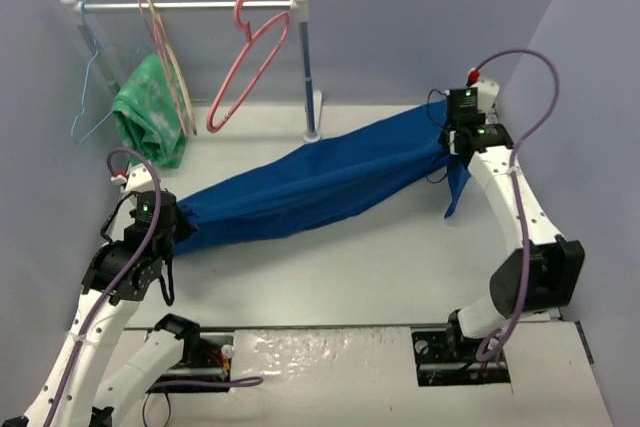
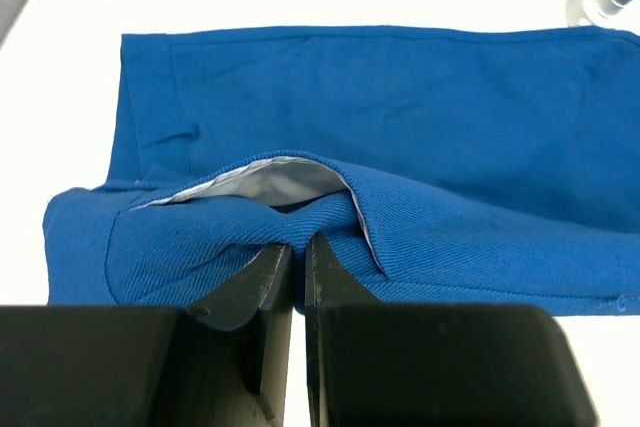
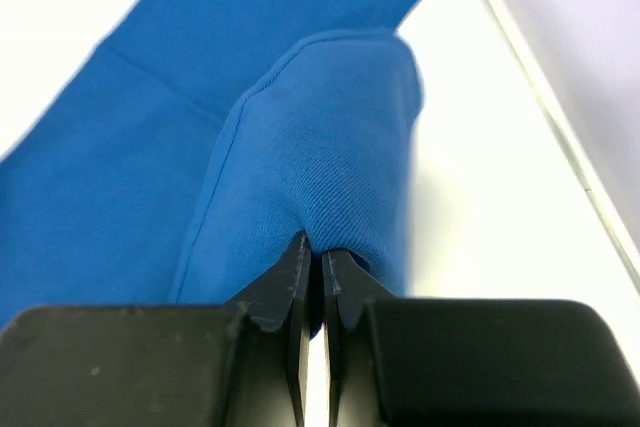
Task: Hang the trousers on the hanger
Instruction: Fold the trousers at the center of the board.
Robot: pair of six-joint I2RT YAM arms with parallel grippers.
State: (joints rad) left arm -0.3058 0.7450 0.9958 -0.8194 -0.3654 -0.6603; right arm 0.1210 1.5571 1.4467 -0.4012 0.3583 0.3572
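The royal-blue trousers (image 1: 320, 182) stretch across the table from lower left to upper right, held at both ends. My left gripper (image 1: 178, 219) is shut on the waist end, where a pale pocket lining (image 2: 262, 179) shows; its jaws pinch a fold of the trousers (image 2: 420, 127) at my left gripper (image 2: 301, 247). My right gripper (image 1: 455, 142) is shut on the leg end, a fold of the trousers (image 3: 330, 137) bunched above my right gripper (image 3: 322, 257). The pink hanger (image 1: 245, 57) hangs on the rail at the back, apart from the cloth.
A white rail (image 1: 190, 5) on a stand (image 1: 312, 132) spans the back left. It also carries a thin light-blue wire hanger (image 1: 90, 87), a beige hanger (image 1: 170, 57) and a green patterned cloth (image 1: 148, 112). Grey walls close in on both sides.
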